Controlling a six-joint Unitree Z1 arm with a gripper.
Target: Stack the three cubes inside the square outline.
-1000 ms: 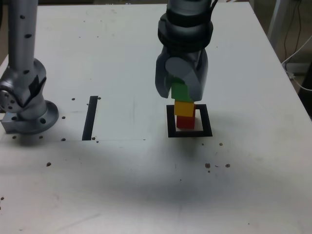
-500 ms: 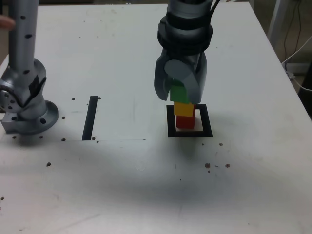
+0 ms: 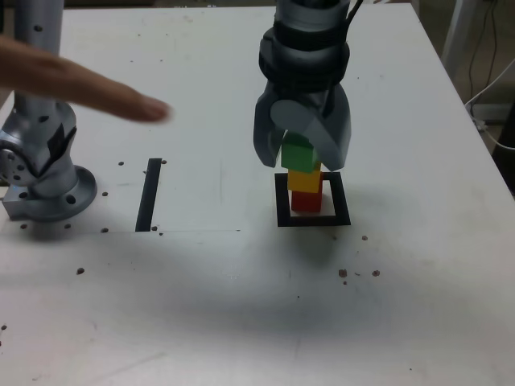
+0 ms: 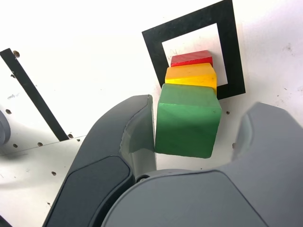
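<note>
The three cubes are standing as one column inside the square outline (image 3: 313,200) on the white worktop (image 3: 241,305): the red cube (image 3: 305,201) is sitting on the white centre, the yellow cube (image 3: 304,180) is resting on it, and the green cube (image 3: 298,153) is topping the pile. In the wrist view the same order is showing, red (image 4: 191,58), yellow (image 4: 191,76) and green (image 4: 188,124), with the outline (image 4: 229,52) framing the base.

The hand (image 3: 302,151) is hanging straight down over the column, its two grey jaws straddling the green cube. The jaws are standing apart: in the wrist view one jaw is lying right along one face of the green cube, possibly touching it, while a clear gap is showing at the other. So the hand is open around the cube, not clamping it, and the cube appears to be bearing on the yellow one below. The upper cubes are sitting slightly offset from the red one, yet the pile is looking upright.

Judging from this, the stack is complete and only a clean withdrawal is left. The jaw close against the green face is the risk: a sideways drag could topple the column, so lifting straight up is looking safest.

At the exterior view's left, a person's hand (image 3: 88,87) is reaching over the worktop, well apart from the stack, above the arm's base (image 3: 44,173) and the straight black strip (image 3: 149,194).
</note>
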